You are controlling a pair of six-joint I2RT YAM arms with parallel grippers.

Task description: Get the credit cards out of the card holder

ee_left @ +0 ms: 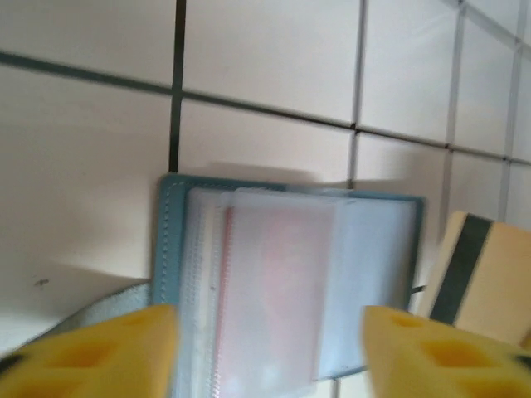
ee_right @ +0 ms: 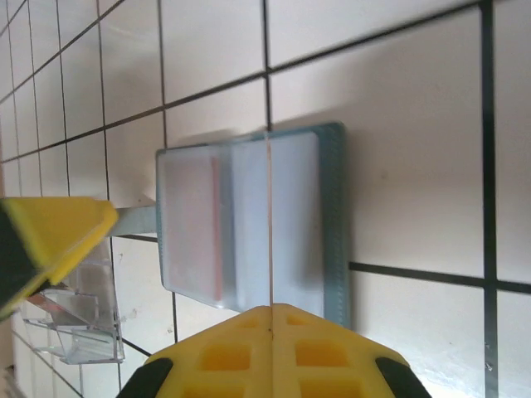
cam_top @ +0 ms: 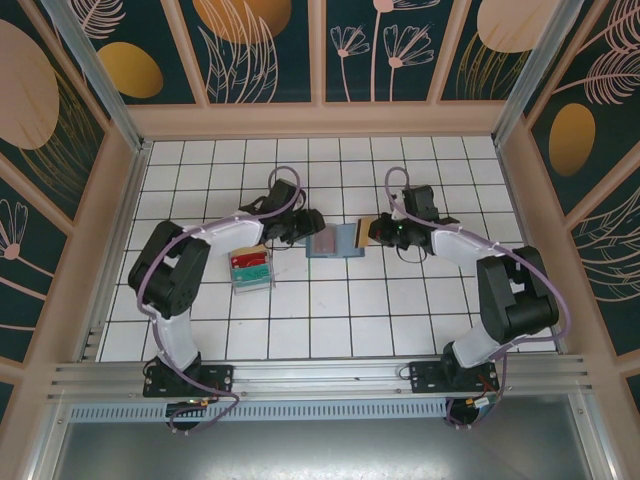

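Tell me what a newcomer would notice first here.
A teal card holder lies open at the centre of the scene, a red card showing through its clear sleeves. At its right end the right gripper pinches a yellow-orange card with a dark stripe, beside the holder's edge. The left gripper stands open at the other end, near a clear tray of red and green contents.

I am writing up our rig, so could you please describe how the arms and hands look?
The left arm and right arm have white links, black joints and a lilac cable looping alongside. The left hand and right hand have yellow fingers with square recesses.
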